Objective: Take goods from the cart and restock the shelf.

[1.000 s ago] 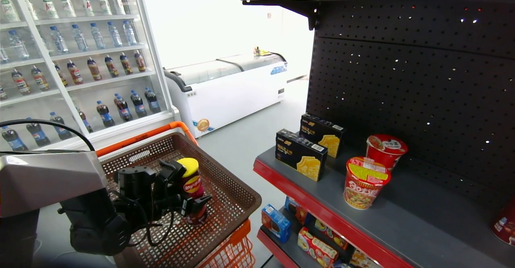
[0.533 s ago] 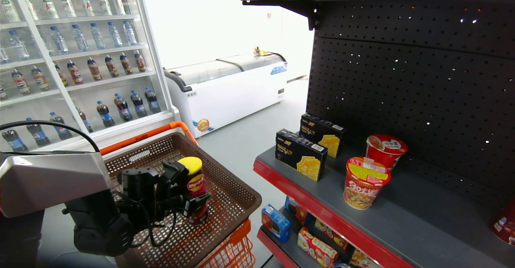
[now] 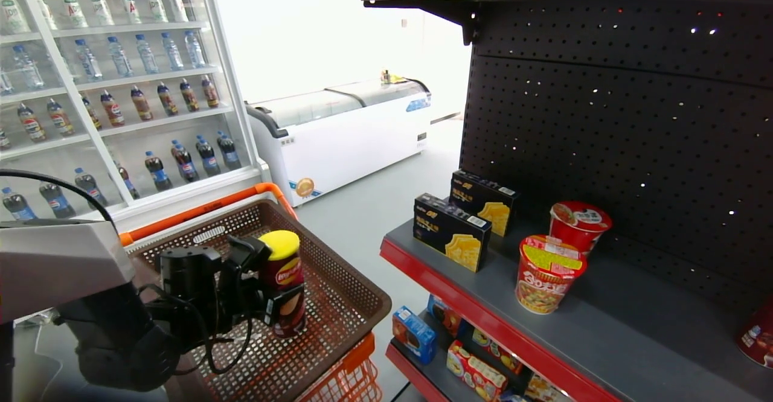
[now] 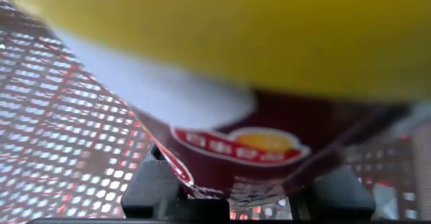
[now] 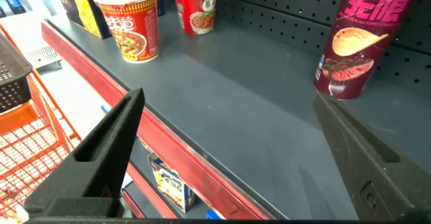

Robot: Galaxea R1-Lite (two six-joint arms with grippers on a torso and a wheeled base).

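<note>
A dark red chips can (image 3: pixel 285 284) with a yellow lid stands upright in the cart's brown mesh basket (image 3: pixel 347 269). My left gripper (image 3: pixel 273 288) is shut on its body from the side. The left wrist view has the can (image 4: pixel 249 150) up close under its yellow lid (image 4: pixel 236 29), over the basket mesh. My right gripper (image 5: pixel 236 163) hangs open and empty in front of the grey shelf board (image 5: pixel 236 96). That shelf (image 3: pixel 580 323) carries two dark boxes (image 3: pixel 453 230), two cup noodles (image 3: pixel 546 272) and another chips can (image 5: pixel 357 42).
A red lip (image 3: pixel 483 323) runs along the shelf's front edge, with packed goods on a lower shelf (image 3: pixel 477 372). Bare board lies between the cup noodles (image 5: pixel 131 22) and the chips can. A drinks fridge (image 3: pixel 115 100) and a chest freezer (image 3: pixel 344 130) stand behind the cart.
My left gripper was open and has now closed on the chips can. The shelf goods have not moved.
</note>
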